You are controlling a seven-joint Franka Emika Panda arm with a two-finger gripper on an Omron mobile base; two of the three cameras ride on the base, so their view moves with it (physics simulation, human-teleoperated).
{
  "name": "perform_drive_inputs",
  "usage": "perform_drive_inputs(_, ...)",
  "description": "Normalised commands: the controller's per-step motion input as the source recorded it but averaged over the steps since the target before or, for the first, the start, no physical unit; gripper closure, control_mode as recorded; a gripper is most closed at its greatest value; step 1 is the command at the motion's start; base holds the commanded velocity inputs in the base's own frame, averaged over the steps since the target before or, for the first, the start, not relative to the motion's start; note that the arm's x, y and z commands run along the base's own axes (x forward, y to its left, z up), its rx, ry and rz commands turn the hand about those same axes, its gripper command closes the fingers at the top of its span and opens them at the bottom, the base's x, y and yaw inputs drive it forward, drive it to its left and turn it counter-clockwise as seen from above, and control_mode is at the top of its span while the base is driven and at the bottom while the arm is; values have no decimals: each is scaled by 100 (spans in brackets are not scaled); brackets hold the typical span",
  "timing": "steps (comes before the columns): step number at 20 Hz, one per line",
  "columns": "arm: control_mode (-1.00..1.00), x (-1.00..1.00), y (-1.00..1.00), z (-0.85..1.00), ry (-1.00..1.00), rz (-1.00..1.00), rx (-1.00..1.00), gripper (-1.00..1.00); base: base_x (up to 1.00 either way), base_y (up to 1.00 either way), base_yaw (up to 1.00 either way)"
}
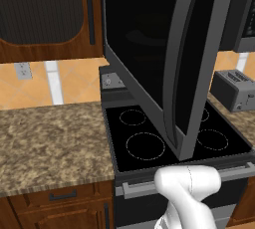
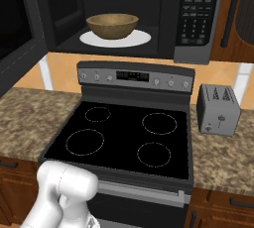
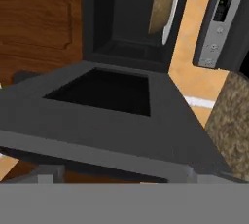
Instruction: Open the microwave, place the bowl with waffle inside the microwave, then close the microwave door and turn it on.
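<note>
With its door (image 1: 164, 49) swung wide out over the stove (image 2: 124, 138), the microwave (image 2: 149, 14) stands open above the cooktop, mounted between dark wooden cabinets. In the right base view, a brown bowl (image 2: 112, 25) sits upright on the white turntable plate (image 2: 136, 38) inside the cavity, near the middle of the plate; what lies in the bowl cannot be made out. The keypad panel (image 2: 196, 9) runs down the right side of the appliance. In the left base view, the glossy black door hangs edge-on toward the camera, its long grey handle (image 1: 175, 68) running down the outer face. Below, four ring marks show on the black cooktop, a small grey toaster (image 2: 217, 109) stands on the speckled granite counter (image 2: 30, 118) to the right of the stove, and a white section of the arm (image 2: 64, 192) rises at the front edge. The hand view looks rolled across the dark grey inner frame of the door toward the cavity and bowl. Its fingers stand spread fully apart, holding nothing.
</note>
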Motion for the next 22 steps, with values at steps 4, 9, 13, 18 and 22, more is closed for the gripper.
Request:
perform_drive_inputs(4, -100, -4, 100, -28, -34, -13, 0, -100, 0, 0, 0)
perform_drive_inputs(9, -100, -14, 83, -16, -36, -18, 3, -100, 0, 0, 0)
perform_drive_inputs(13, -100, 13, 46, -86, -17, -10, 36, -100, 0, 0, 0)
perform_drive_inputs(18, -100, 49, 77, -96, -13, -5, 25, -100, 0, 0, 0)
perform_drive_inputs(22, -100, 66, 69, -69, -19, -12, 9, -100, 0, 0, 0)
